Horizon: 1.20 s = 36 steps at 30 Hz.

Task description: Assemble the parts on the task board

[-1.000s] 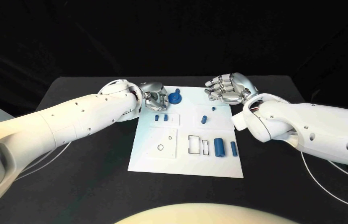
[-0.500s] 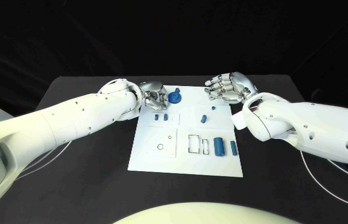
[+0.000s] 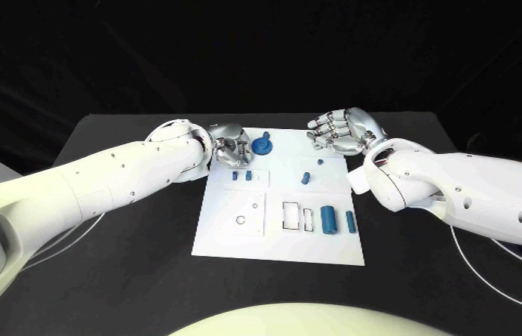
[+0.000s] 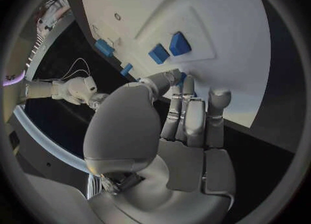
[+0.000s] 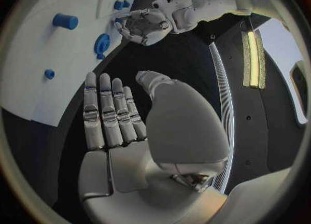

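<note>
The task board point(image 3: 280, 230) lay flat in the middle of the black table point(image 3: 109, 223), a white plate with its long side running away from the robot. At its far edge lay a round blue gear-like part point(image 3: 262, 148), flat on the board. Just nearer than that lay two small blue blocks point(image 3: 241, 176) side by side on a raised panel, and to their right a short blue peg point(image 3: 305, 177), with a tiny blue stud point(image 3: 320, 162) a little farther off. Toward the near right of the board lay a thick blue cylinder point(image 3: 327, 220) and, beside it on the right, a slimmer blue bar point(image 3: 351, 221), both lengthwise. Left of them were two empty rectangular slots point(image 3: 290, 217), and farther left a panel with a round hole point(image 3: 241, 220).

The left hand point(image 3: 229, 149) hung at the board's far left corner, close beside the gear-like part, its fingers curled downward toward the board; I could not tell whether it held anything. The right hand point(image 3: 344, 132) hovered past the board's far right corner, fingers straight and close together, palm empty, touching nothing.
</note>
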Each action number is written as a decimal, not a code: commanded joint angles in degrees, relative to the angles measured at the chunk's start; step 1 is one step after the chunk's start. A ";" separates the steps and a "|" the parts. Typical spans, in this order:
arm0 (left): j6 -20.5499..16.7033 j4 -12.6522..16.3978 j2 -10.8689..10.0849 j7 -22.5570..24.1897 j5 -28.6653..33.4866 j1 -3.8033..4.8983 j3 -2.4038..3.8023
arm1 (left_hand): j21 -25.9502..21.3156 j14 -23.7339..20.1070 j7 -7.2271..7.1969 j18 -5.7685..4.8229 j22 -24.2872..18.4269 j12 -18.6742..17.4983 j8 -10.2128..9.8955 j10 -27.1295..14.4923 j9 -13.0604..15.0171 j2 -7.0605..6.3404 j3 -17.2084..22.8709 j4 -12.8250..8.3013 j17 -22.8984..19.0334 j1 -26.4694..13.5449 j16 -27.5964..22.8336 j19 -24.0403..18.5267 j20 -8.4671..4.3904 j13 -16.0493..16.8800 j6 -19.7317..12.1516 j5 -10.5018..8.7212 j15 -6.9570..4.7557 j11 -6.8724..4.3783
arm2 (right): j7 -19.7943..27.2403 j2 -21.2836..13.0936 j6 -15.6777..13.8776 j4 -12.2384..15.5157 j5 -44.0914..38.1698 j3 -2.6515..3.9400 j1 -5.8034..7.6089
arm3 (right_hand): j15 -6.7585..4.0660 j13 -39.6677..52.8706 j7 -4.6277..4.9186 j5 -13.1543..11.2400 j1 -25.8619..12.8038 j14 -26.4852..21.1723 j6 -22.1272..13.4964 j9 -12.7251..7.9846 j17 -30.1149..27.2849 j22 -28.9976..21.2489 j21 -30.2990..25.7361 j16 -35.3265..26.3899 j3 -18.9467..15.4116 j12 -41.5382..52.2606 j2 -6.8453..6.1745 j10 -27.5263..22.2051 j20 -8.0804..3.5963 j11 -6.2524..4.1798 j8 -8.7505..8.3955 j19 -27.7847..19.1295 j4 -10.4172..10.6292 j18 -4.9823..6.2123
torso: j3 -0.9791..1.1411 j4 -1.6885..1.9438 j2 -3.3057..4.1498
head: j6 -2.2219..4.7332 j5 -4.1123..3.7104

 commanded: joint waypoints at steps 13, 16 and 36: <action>-1.15 0.18 0.00 0.05 -0.38 -0.29 -0.16 | 0.82 0.60 -0.19 -1.18 0.83 -0.08 0.24 0.83 0.24 -0.01 0.49 -0.53 0.61 0.38 0.36 1.02 -0.10 0.32 0.88 0.34 -0.05 -0.05 | 0.80 0.03 0.61 0.08 -0.55 0.00 -0.03 | 0.04 -0.06 1.06 0.29 0.00 0.47 0.28 -0.06 -0.09 -0.06 0.21 -0.29 0.35 -0.38 -0.13 0.37 0.08 0.22 -0.20 0.35 0.02 0.79 | 0.05 -0.04 0.01 | 0.11 0.02; -1.17 0.13 0.06 0.08 -0.30 -0.29 -0.16 | 0.79 0.64 -0.19 -1.17 0.76 -0.09 0.24 0.84 0.24 -0.02 0.51 -0.54 0.70 0.38 0.39 0.97 -0.11 0.33 0.90 0.35 -0.06 -0.05 | 0.80 0.01 0.60 0.11 -0.55 0.00 -0.03 | 0.04 -0.06 1.06 0.29 0.00 0.47 0.28 -0.06 -0.09 -0.06 0.21 -0.29 0.35 -0.38 -0.13 0.37 0.08 0.22 -0.20 0.35 0.02 0.79 | 0.08 -0.04 0.00 | 0.14 0.02; 3.26 -0.13 0.17 -1.33 0.49 -0.29 -0.18 | -1.16 -0.79 0.59 -0.56 -2.37 -3.56 -3.33 -0.22 0.03 0.08 0.20 -0.23 -1.70 -0.85 -0.24 -1.81 0.41 -0.43 -1.54 0.14 0.68 0.84 | 0.74 -0.09 0.60 0.15 -0.55 0.00 -0.03 | 0.04 -0.06 1.07 0.29 -0.16 0.53 0.50 -0.24 -0.12 -0.55 0.20 -0.46 0.58 -0.93 -0.22 0.65 0.08 0.23 -0.53 0.46 -0.08 0.78 | 0.01 -0.01 -0.01 | 0.12 0.01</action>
